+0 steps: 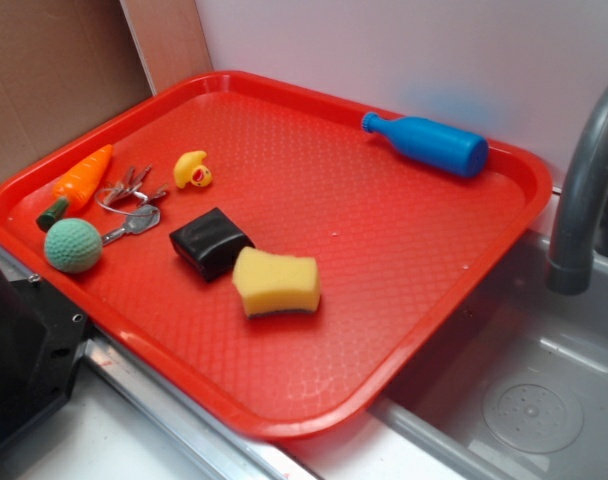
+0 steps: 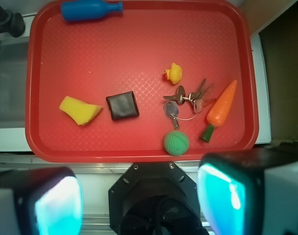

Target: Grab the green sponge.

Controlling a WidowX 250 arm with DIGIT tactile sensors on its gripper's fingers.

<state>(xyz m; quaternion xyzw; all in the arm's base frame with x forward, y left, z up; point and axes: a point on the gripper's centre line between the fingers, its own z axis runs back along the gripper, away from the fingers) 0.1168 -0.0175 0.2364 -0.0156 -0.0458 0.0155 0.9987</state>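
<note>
The green sponge (image 1: 276, 283) (image 2: 79, 109) is a yellow foam block with a thin dark layer underneath. It lies free on the red tray (image 1: 404, 250) (image 2: 139, 44), just beside a glossy black block (image 1: 210, 241) (image 2: 122, 105). In the wrist view my gripper (image 2: 139, 200) hangs high above the tray's near edge, over the robot's black base. Its two cyan-padded fingers (image 2: 58, 205) stand far apart and open, with nothing between them. The sponge is well away from them, up and to the left in that view. I cannot make out the gripper in the exterior view.
Also on the tray are a green knitted ball (image 1: 72, 246) (image 2: 176, 142), a toy carrot (image 1: 79, 182) (image 2: 220, 105), a bunch of keys (image 1: 129, 195) (image 2: 188, 98), a rubber duck (image 1: 192, 170) (image 2: 174, 73) and a blue bottle (image 1: 429, 143) (image 2: 90, 10). A sink (image 1: 524, 400) with a grey faucet (image 1: 584, 180) adjoins the tray.
</note>
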